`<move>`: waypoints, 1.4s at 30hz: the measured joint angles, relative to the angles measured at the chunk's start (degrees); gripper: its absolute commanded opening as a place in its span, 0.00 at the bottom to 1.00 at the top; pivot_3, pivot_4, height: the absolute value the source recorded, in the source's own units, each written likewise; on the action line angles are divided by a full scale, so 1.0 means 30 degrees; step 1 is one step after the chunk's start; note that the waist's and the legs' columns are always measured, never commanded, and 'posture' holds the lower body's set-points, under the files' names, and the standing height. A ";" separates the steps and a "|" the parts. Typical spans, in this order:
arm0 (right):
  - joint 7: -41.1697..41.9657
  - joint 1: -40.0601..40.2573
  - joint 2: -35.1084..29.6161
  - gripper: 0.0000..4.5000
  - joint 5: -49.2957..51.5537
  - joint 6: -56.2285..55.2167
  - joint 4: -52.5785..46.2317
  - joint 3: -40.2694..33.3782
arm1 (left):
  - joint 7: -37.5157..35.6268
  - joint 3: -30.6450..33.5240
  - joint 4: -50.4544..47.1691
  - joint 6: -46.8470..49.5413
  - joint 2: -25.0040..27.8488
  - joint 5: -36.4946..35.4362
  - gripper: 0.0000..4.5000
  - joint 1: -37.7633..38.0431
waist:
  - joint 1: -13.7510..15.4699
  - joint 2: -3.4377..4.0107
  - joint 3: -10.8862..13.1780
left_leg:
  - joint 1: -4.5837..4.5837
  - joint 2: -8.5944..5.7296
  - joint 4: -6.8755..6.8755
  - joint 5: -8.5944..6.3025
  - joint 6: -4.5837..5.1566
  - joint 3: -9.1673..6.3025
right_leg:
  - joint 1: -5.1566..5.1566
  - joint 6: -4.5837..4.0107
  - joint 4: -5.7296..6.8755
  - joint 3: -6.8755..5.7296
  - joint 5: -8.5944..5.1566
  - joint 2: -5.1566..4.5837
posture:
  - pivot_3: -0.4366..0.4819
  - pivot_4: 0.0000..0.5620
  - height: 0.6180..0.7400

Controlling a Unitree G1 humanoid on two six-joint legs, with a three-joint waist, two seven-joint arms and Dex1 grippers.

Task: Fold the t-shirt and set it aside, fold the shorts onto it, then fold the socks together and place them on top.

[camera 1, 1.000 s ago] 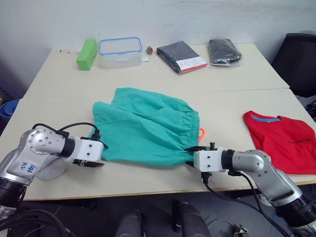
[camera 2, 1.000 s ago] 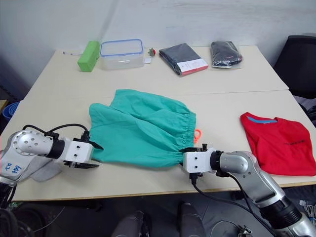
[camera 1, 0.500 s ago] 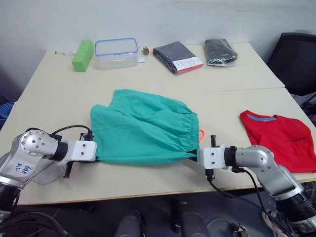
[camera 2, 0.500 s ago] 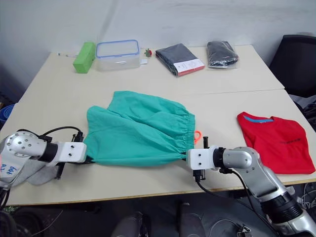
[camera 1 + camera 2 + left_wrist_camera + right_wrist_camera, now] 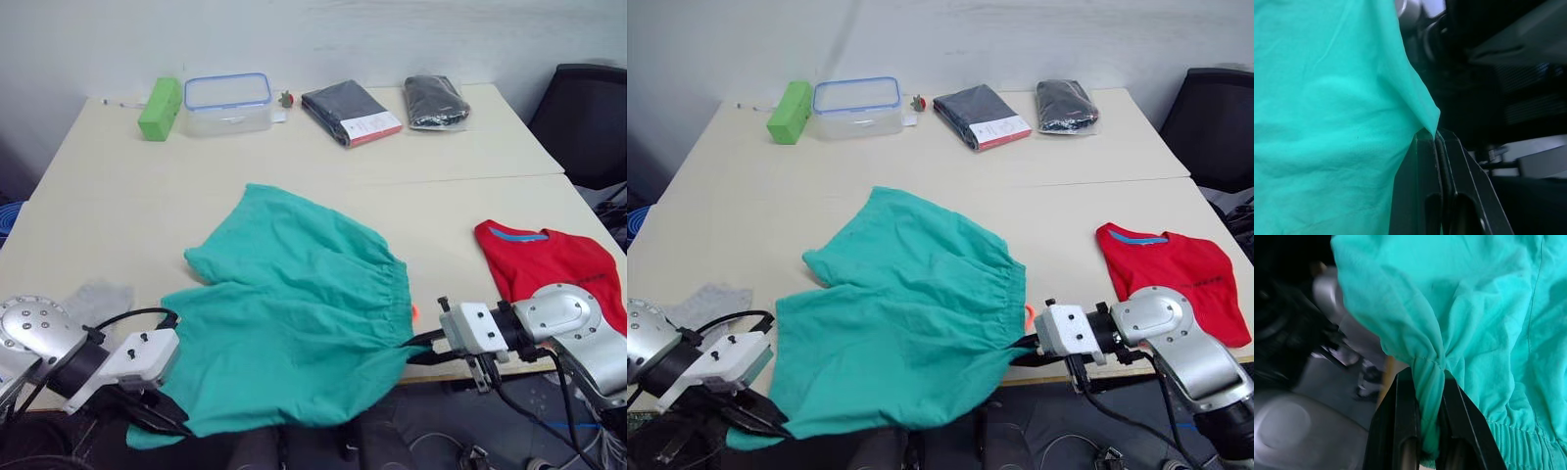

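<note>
Left eye view: shorts (image 5: 294, 323) are pinched at both near corners, left gripper (image 5: 1437, 139) and right gripper (image 5: 1428, 382) clamped on fabric, draped over the table (image 5: 118, 196) front edge. T-shirt (image 5: 549, 269) lies right; socks (image 5: 98, 297) apparently left.

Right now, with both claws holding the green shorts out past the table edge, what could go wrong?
The left claw pinches only a thin corner of the shorts, so the fabric could slip free. Much of the shorts hangs past the front edge of the table, so a lost grip might drop them off it. Dragging could also snag the orange drawstring beside the right claw.
</note>
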 measured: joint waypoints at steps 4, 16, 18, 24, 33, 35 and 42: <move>-0.0125 0.0480 -0.0244 0.00 0.2079 0.2390 -0.0792 -0.0874 | -0.0005 0.0263 0.1048 -0.0805 0.0162 -0.0066 0.01 -0.0428 | 0.0022 0.0005 0.0002 | 0.0011 0.0001 0.0000 0.0026 -0.0023 0.0000 | 0.0007 -0.0022 -0.0009 0.0009 -0.0012 -0.0003 | 0.48 0.27 1.00; -0.3812 -0.1790 0.1202 0.00 0.7805 1.1402 0.1549 -0.3296 | 0.1157 -1.1226 2.2156 -0.7450 -0.9813 0.8651 0.01 -2.6844 | 0.0710 -0.0046 -0.0024 | -0.0156 -0.0104 0.0156 0.0081 -0.0051 0.0082 | 0.0033 0.0340 0.0013 -0.0098 0.0260 0.0058 | 0.48 0.27 1.00; -0.4820 -0.2000 0.1789 0.00 0.8830 1.2730 0.1977 -0.3880 | 0.2597 -1.1746 2.6220 -0.9754 -1.1744 1.0337 0.01 -2.9461 | 0.0539 -0.0045 -0.0024 | -0.0214 -0.0078 0.0172 0.0021 0.0011 0.0077 | 0.0014 0.0382 -0.0098 -0.0080 0.0284 0.0057 | 0.48 0.27 1.00; -0.8810 -0.2287 0.3470 0.00 1.1014 1.5948 0.3002 -0.5509 | 0.8249 -1.2157 3.4687 -1.5929 -1.5903 1.3796 0.01 -3.3018 | 0.0330 -0.0038 -0.0021 | -0.0473 -0.0039 0.0241 -0.0084 0.0130 0.0226 | -0.0322 0.0464 -0.0082 -0.0112 0.0329 -0.0026 | 0.48 0.27 1.00; -1.3011 -0.2001 0.5658 0.07 0.9725 1.6255 0.4099 -0.5992 | 1.3128 -1.3044 3.7772 -1.8929 -1.8025 1.7741 0.00 -3.3162 | 0.0483 -0.0047 -0.0015 | -0.0455 -0.0019 0.0335 -0.0133 0.0161 0.0442 | -0.0308 0.0489 -0.0064 -0.0147 0.0362 -0.0047 | 0.48 0.27 1.00; -1.3505 -0.2007 0.5798 0.22 0.9660 1.6310 0.4283 -0.6055 | 1.3459 -1.3023 3.7810 -1.9061 -1.8133 1.8058 0.09 -3.3050 | 0.0468 -0.0047 -0.0016 | -0.0452 -0.0005 0.0331 -0.0132 0.0161 0.0447 | -0.0310 0.0489 -0.0062 -0.0141 0.0363 -0.0043 | 0.48 0.27 1.00; -1.4109 -0.2271 0.5752 0.76 0.9694 1.6560 0.4300 -0.7264 | 1.3855 -1.1561 3.7816 -1.9040 -1.7867 1.8026 0.56 -3.2959 | 0.0468 -0.0046 -0.0016 | -0.0451 -0.0010 0.0333 -0.0134 0.0161 0.0466 | -0.0313 0.0495 -0.0060 -0.0136 0.0367 -0.0041 | 0.48 0.27 1.00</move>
